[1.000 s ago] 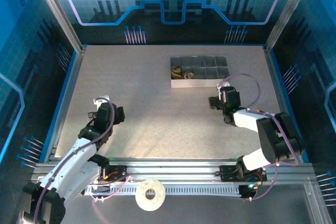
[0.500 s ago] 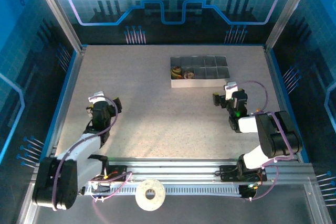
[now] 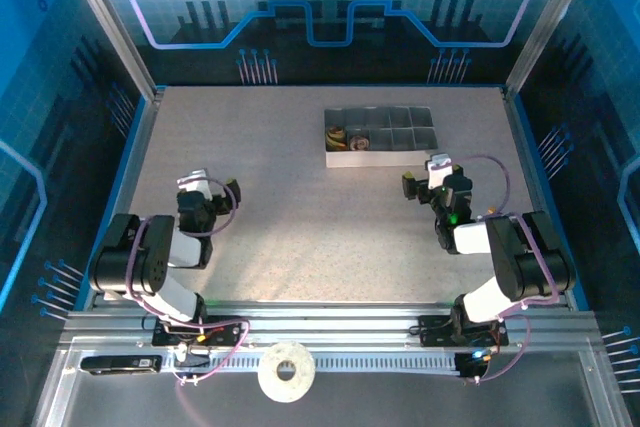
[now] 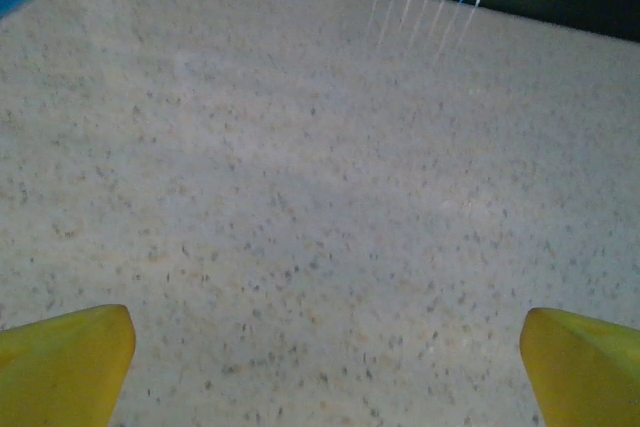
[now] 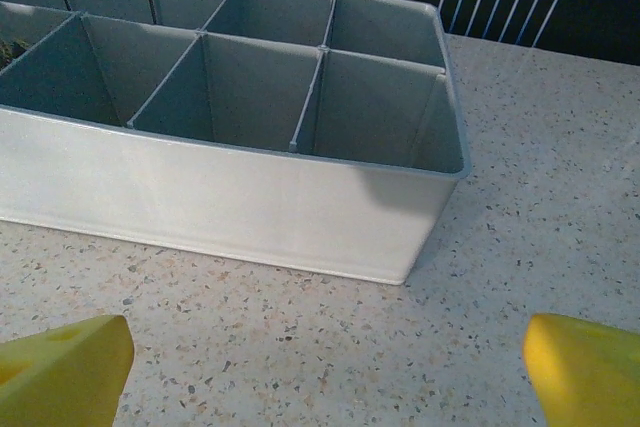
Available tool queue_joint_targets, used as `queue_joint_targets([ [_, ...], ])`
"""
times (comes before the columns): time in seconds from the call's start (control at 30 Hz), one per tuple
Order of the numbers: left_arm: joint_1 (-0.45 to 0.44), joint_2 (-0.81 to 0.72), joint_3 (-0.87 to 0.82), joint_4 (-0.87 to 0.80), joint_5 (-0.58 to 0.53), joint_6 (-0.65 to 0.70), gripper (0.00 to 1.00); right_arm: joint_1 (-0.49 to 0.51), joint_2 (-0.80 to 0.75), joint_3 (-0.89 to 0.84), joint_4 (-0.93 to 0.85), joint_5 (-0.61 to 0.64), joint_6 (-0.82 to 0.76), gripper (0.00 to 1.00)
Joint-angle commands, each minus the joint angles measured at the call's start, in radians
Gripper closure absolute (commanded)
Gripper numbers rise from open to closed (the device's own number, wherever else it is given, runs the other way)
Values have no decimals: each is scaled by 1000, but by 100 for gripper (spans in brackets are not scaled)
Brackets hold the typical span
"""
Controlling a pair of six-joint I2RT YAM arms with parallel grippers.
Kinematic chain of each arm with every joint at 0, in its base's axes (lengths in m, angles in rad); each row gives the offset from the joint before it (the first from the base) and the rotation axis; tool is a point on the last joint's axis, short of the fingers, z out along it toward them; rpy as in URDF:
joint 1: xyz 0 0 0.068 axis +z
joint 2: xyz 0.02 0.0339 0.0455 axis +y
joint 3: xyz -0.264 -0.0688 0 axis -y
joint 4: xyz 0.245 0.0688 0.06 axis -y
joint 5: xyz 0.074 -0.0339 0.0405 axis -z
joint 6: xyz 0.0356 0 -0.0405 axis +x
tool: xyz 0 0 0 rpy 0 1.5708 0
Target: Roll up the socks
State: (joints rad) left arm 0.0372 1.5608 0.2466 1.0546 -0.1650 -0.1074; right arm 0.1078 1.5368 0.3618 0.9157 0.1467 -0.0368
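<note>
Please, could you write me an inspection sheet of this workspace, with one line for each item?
Surface: speckled table, no spills seen.
Job's things: socks, two small bundles, apparently rolled, in the left-end compartments of the grey tray.
Clutter: white tape roll on the front rail.
Grippers: left gripper fingers apart over bare table; right gripper fingers apart, facing the tray's near wall, holding nothing.
Cables: purple cables looped along both arms, clear of the tray.
Surroundings: blue-lit enclosure walls, nothing loose seen.

Left gripper [image 3: 212, 191] spread wide, empty, right gripper [image 3: 423, 175] likewise
</note>
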Motion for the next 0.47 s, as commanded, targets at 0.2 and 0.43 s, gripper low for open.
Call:
queue_joint_targets([
  [0.2,-21,-15,115,-104,35,55,1,-29,6,37,-22,-49,18,0],
  [0.43,-31,-21,74,-33,-32,47,1,-45,4,33,-19,-89,22,0],
])
